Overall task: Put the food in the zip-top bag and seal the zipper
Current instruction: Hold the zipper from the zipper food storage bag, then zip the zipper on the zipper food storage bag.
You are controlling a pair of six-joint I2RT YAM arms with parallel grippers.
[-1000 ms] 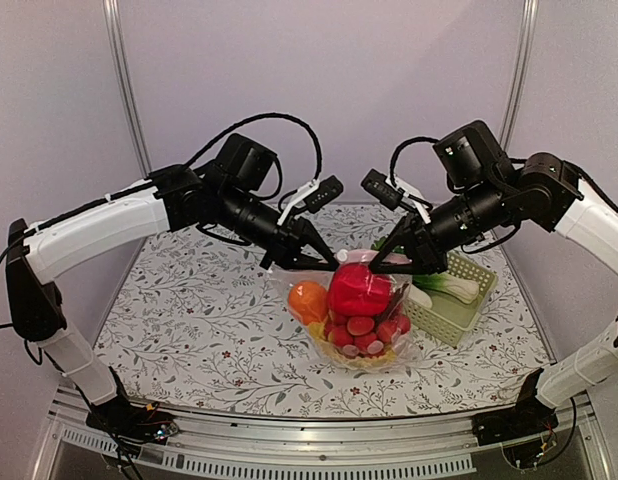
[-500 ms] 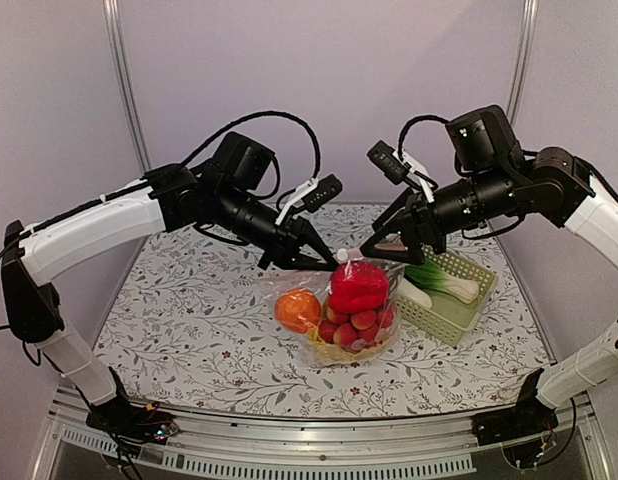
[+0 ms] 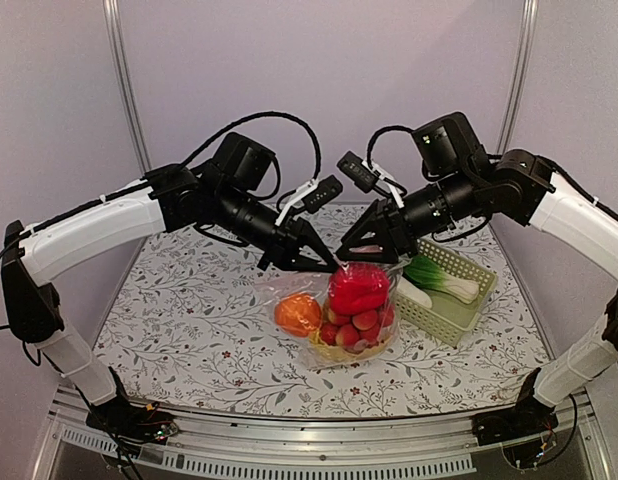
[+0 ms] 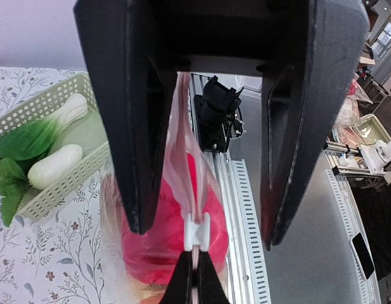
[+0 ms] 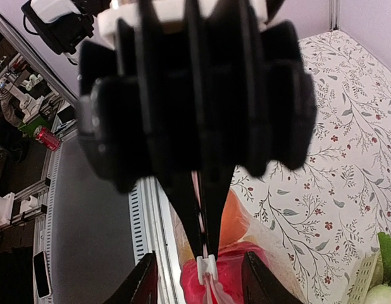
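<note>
Closest in, middle of the frame, the crinkly clear zip-top bag [image 3: 272, 292] hangs above the floral-print desk [image 3: 189, 330] with the food inside. There's a round red fruit [image 3: 357, 288] on top, a cluster of small red-pink fruits [image 3: 357, 328] under it and a yellow-white napa cabbage [image 3: 334, 352] at the bottom. The orange [image 3: 297, 313] at the left looks bagged too, but the plastic is hard to read there.

Right above, the left gripper [image 3: 329, 262] has its jaws shut tight on the thin clear-whitish zipper strip [image 4: 196, 221], I'd say to keep the mouth taut. The right gripper [image 5: 202, 282] faces it from the other side. Its jaws are partly open, straddling the strip and gripping nothing, probably lining up to run the seal.

Further back, at right, a pale green slotted basket [image 3: 459, 315] holds a green-and-white toy vegetable [image 3: 444, 275]. Both arms reach inward from the sides, wrists tipped down, tips almost meeting.
</note>
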